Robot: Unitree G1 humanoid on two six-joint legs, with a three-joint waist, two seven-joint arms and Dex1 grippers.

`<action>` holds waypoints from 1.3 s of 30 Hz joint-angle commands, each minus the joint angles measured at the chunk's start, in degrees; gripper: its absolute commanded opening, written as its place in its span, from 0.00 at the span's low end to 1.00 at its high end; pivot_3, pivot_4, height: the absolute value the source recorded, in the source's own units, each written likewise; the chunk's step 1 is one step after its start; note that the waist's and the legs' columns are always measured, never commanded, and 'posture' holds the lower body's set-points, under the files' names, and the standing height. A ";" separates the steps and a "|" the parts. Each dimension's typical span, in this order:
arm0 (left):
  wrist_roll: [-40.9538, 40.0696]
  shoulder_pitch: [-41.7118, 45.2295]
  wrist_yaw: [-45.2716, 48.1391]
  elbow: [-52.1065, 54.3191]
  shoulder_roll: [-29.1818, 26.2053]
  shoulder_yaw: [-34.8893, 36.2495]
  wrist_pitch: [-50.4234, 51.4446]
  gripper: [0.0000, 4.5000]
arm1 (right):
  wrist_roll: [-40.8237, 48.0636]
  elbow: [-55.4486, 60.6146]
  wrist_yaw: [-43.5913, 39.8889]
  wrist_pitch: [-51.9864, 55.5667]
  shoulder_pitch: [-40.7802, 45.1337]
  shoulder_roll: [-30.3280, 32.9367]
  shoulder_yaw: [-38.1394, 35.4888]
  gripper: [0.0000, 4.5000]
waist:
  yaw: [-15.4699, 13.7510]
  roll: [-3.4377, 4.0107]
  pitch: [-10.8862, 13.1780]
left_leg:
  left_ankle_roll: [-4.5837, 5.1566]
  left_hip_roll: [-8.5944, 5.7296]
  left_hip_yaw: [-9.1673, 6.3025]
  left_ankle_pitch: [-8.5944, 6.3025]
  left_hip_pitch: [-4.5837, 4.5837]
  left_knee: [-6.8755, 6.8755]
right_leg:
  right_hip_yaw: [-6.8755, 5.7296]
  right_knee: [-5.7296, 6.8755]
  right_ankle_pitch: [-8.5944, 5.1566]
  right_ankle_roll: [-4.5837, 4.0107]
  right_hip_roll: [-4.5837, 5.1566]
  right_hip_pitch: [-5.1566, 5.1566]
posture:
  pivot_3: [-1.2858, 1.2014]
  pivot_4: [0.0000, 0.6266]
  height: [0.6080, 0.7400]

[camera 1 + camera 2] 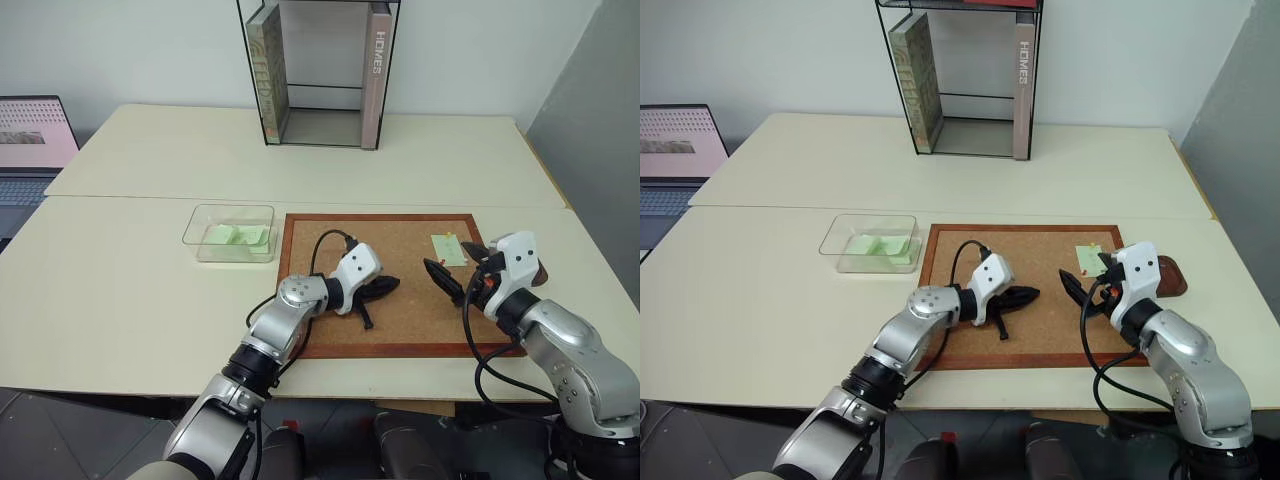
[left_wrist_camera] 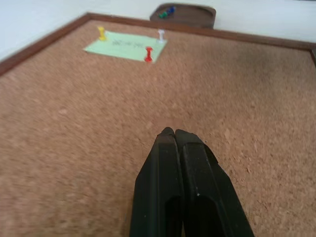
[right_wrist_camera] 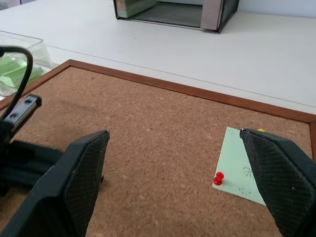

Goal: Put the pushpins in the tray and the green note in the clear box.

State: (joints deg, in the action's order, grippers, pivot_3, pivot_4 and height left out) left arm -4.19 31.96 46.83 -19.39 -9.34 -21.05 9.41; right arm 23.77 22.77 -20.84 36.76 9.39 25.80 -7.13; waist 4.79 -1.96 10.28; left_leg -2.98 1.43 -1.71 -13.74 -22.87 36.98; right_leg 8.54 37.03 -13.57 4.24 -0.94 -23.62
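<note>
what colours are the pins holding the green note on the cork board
Yellow, white and red pushpins hold the green note; clearest in the left wrist view.

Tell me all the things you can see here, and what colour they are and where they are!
cork board: one, brown with a wood frame, on the table.
green note: one, pale green, pinned near the board's far right corner.
pushpins: three in the note, red, yellow and white; more, green and blue, in the tray.
tray: one, dark reddish-brown, just off the board's right edge.
clear box: one, see-through, left of the board, green notes inside.
shelf: one, black-framed, at the table's back, books inside.
laptop: one, far left.
table: cream.
left tool: black, shut, over the board.
right tool: black, open, near the note.
</note>
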 commanded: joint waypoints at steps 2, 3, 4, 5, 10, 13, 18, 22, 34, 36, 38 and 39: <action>1.53 -0.45 1.40 -2.63 0.17 -1.05 -1.99 0.00 | -4.13 -11.51 -0.54 -5.22 7.13 0.06 0.88 1.00 | -0.02 0.01 -0.02 | 0.00 0.01 -0.01 0.00 0.05 0.02 | -0.01 0.01 0.02 0.03 -0.01 0.05 | 0.52 0.24 1.00; 1.60 -0.63 1.43 -2.58 0.16 -0.92 -2.02 0.00 | -4.86 -14.11 -0.71 -6.42 8.46 0.04 0.90 1.00 | -0.02 0.02 -0.02 | 0.00 0.00 0.00 0.00 0.08 0.03 | 0.00 0.01 0.02 0.03 0.00 0.08 | 0.52 0.24 1.00; 1.69 -0.75 1.49 -2.62 0.03 -0.77 -2.12 0.00 | -5.74 -18.01 -0.88 -8.01 10.59 0.08 0.90 1.00 | -0.01 0.02 -0.02 | 0.00 0.00 -0.01 0.00 0.09 0.03 | -0.01 0.01 0.02 0.03 0.00 0.10 | 0.52 0.24 1.00; 1.78 -0.98 1.52 -2.43 -0.07 -0.70 -2.14 0.00 | -6.37 -20.68 -1.08 -9.22 11.97 0.08 0.86 1.00 | -0.01 0.03 -0.02 | 0.01 0.00 -0.01 0.00 0.09 0.03 | -0.01 0.02 0.02 0.04 0.00 0.10 | 0.52 0.24 1.00; 2.14 -2.18 1.91 -0.85 -0.77 -0.58 -1.85 0.00 | -9.64 -34.49 -2.26 -15.56 18.98 -0.01 1.45 1.00 | 0.07 0.08 -0.05 | 0.01 -0.01 0.00 0.00 0.11 0.00 | 0.00 0.00 0.05 0.09 0.00 0.12 | 0.52 0.24 1.00; 2.14 -2.78 1.97 0.35 -1.15 -0.53 -1.31 0.00 | -11.67 -41.76 -2.81 -19.29 22.09 -0.20 2.07 1.00 | 0.15 0.09 -0.06 | 0.01 0.01 -0.02 0.00 0.12 -0.03 | -0.01 0.01 0.05 0.09 -0.01 0.12 | 0.52 0.24 1.00; 2.37 -3.40 1.95 1.76 -1.66 -0.62 -0.47 0.00 | -14.14 -50.10 -2.33 -23.72 25.56 -1.52 2.65 0.83 | 0.30 0.10 -0.06 | 0.01 0.01 -0.01 0.00 0.12 -0.04 | 0.00 0.00 0.05 0.09 -0.01 0.12 | 0.52 0.24 1.00; 2.41 -3.74 1.92 2.60 -1.88 -0.66 0.10 0.00 | -15.13 -52.73 -2.70 -25.17 26.69 -2.44 2.86 0.65 | 0.37 0.10 -0.06 | 0.01 0.01 -0.01 0.00 0.13 -0.03 | 0.01 0.03 0.06 0.09 -0.01 0.12 | 0.52 0.24 1.00; 3.18 -3.44 2.14 2.28 -2.09 -1.33 0.45 0.00 | -16.11 -54.19 -2.47 -26.02 27.18 -3.99 2.27 0.10 | 0.76 0.12 -0.07 | 0.01 0.01 -0.01 0.00 0.18 -0.02 | 0.03 0.06 0.06 0.09 -0.02 0.15 | 0.52 0.24 1.00; 3.48 -3.41 2.18 2.16 -2.13 -1.58 0.55 0.00 | -16.06 -53.60 -2.48 -25.90 26.85 -4.12 2.20 0.02 | 0.80 0.12 -0.07 | 0.01 0.01 -0.01 0.00 0.19 0.00 | 0.04 0.05 0.07 0.10 -0.02 0.17 | 0.52 0.24 1.00; 3.83 -3.39 2.17 1.95 -2.18 -1.79 0.59 0.00 | -16.01 -52.67 -2.46 -25.72 26.38 -4.29 2.19 0.01 | 0.80 0.12 -0.07 | 0.01 0.01 0.00 0.00 0.21 0.01 | 0.05 0.06 0.07 0.11 -0.02 0.19 | 0.52 0.24 1.00; 4.01 -3.37 2.16 1.85 -2.21 -1.87 0.60 0.00 | -15.98 -52.18 -2.47 -25.65 26.16 -4.36 2.19 0.01 | 0.80 0.12 -0.08 | 0.01 0.01 0.00 0.00 0.23 0.01 | 0.05 0.06 0.07 0.11 -0.02 0.20 | 0.52 0.24 1.00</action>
State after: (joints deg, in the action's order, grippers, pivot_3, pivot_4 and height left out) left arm -1.63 29.59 48.28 -16.36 -11.08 -21.11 9.35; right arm 7.77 -32.69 -23.65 11.71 35.36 21.26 -4.21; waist 5.59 -1.84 10.20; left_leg -2.97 1.44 -1.72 -13.74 -22.63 36.98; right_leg 8.59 37.09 -13.50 4.35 -0.97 -23.41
